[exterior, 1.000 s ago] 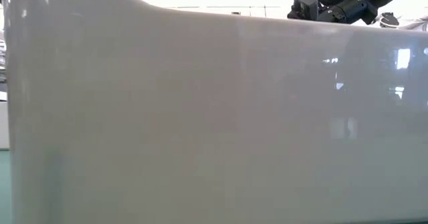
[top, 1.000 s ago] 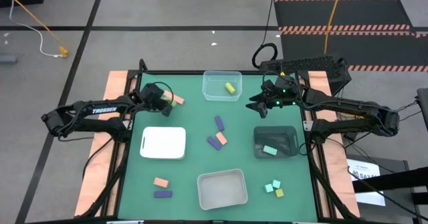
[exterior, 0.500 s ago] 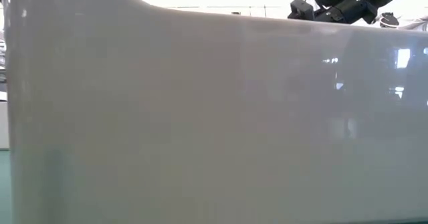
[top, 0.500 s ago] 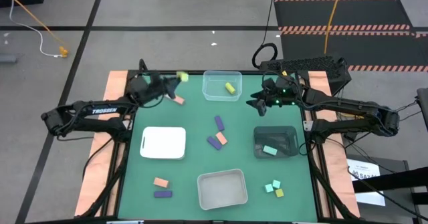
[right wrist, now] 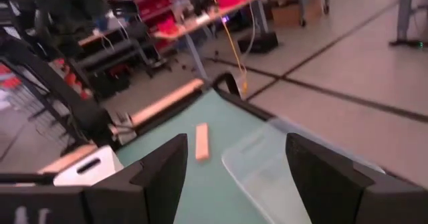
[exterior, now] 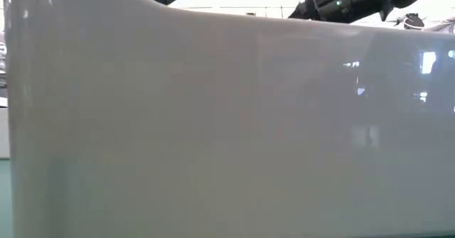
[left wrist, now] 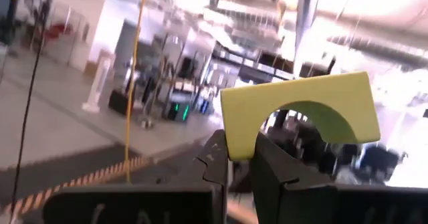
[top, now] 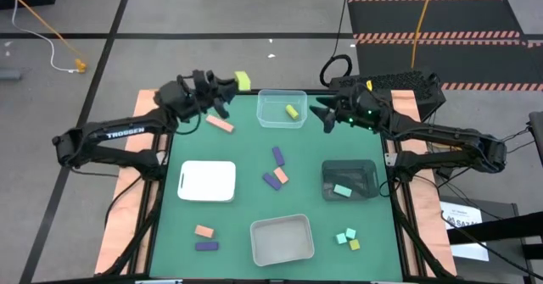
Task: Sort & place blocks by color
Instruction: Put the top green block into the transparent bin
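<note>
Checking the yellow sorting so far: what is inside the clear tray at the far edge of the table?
The clear tray holds one yellow block; nothing else shows in it. A second yellow block, arch-shaped, is pinched in the left gripper beside it.

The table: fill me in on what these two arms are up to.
The left tool holds a yellow arch block lifted near the clear tray, which already has a yellow block. The right tool hangs open and empty beside that tray. Orange, purple, teal and yellow blocks lie loose on the green table.
</note>
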Tool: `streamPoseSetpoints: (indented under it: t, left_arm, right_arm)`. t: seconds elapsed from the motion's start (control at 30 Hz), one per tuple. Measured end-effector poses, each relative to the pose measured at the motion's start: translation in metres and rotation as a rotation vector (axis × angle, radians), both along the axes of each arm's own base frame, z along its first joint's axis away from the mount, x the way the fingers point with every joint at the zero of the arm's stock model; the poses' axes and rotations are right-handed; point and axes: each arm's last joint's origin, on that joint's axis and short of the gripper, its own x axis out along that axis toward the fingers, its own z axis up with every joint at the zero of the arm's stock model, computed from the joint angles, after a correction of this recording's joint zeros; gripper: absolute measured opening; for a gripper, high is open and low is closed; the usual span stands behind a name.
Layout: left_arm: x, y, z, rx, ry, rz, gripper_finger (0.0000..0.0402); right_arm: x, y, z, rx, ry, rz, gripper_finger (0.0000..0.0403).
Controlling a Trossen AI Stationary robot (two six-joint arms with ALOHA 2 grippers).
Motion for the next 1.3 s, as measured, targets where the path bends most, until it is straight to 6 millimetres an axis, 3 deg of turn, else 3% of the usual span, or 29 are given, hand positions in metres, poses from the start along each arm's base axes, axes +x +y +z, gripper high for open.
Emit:
streamPoseSetpoints:
  t: [0.2,0.43,0.87,1.3]
  left_arm:
    - [-0.001,-0.004,0.034,0.079,-0.073,0.002,0.0033]
    - [0.011,-0.003,0.023,0.068,0.028,-0.003,0.0034]
    - [0.072,0.035,-0.073,-0.144,0.372,0.103,0.0036]
    - [0.097,0.059,-0.161,-0.301,0.616,0.132,0.0037]
  right_arm:
    - [0.001,-0.001,0.003,-0.014,-0.032,0.000,0.0242]
    - [0.006,-0.003,0.001,-0.018,-0.039,-0.003,0.0242]
    - [0.022,-0.012,-0.007,-0.093,-0.050,-0.024,0.0242]
    - [0.025,-0.026,-0.021,-0.075,0.004,-0.065,0.0242]
